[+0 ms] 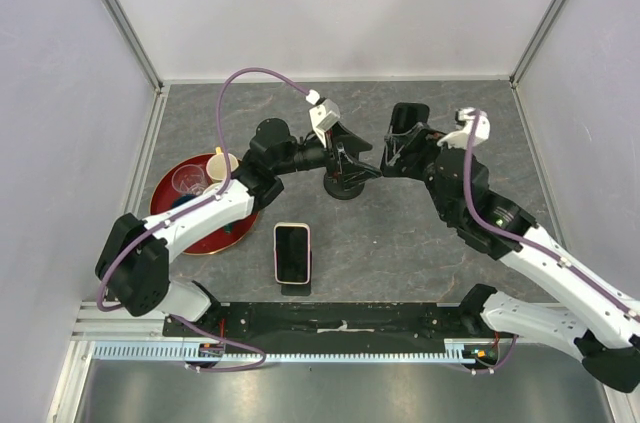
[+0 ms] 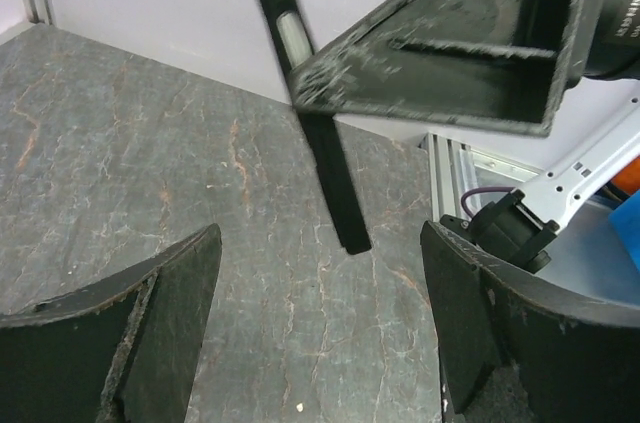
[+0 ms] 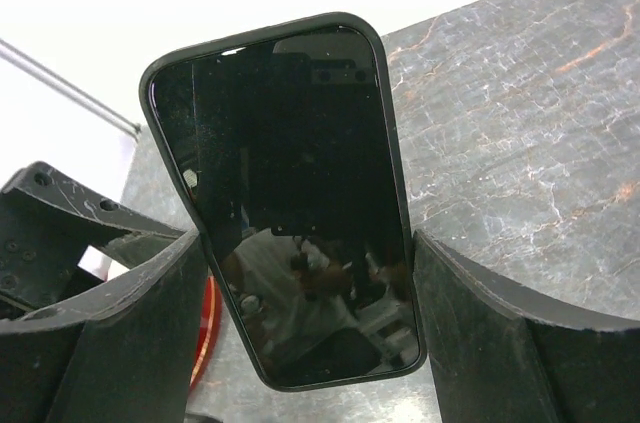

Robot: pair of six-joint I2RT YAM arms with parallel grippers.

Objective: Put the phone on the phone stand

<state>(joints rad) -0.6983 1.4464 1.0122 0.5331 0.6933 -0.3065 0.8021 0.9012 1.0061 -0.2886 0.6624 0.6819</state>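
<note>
My right hand (image 3: pixel 310 238) pinches the phone (image 3: pixel 285 173) across its width, one blunt black finger pressed to each long edge. The phone is a rounded slab in a matte black case. Its glass is dark and glossy, with dim reflections in its lower half. I hold it off the desk (image 1: pixel 400 243), screen toward my right wrist, over the middle near the phone stand (image 1: pixel 345 186), a black piece on a round foot. I cannot tell whether phone and stand touch.

My left hand (image 2: pixel 320 233) is spread wide, with nothing between its scuffed, curved black fingers. From that wrist the phone shows edge-on as a thin black bar, its lower end hanging above the surface. A hollow, ribbed finger (image 2: pixel 450 53) of my right hand sits beside it.

The desk is a grey stone-look sheet veined with white and rust. Plain white panels joined by aluminium posts close it in on the left, back and right.

At the left a round red tray (image 1: pixel 160 193) carries a clear glass (image 1: pixel 188 180) and a pale cup (image 1: pixel 222 161), partly under my left forearm. A second phone in a pale case (image 1: pixel 292 253) rests on a black support near the front, apart from the stand. A black rail (image 1: pixel 340 321) runs along the near edge.

My two hands meet closely over the stand. The broadest bare stretch of desk lies front right, between the stand and my right forearm.
</note>
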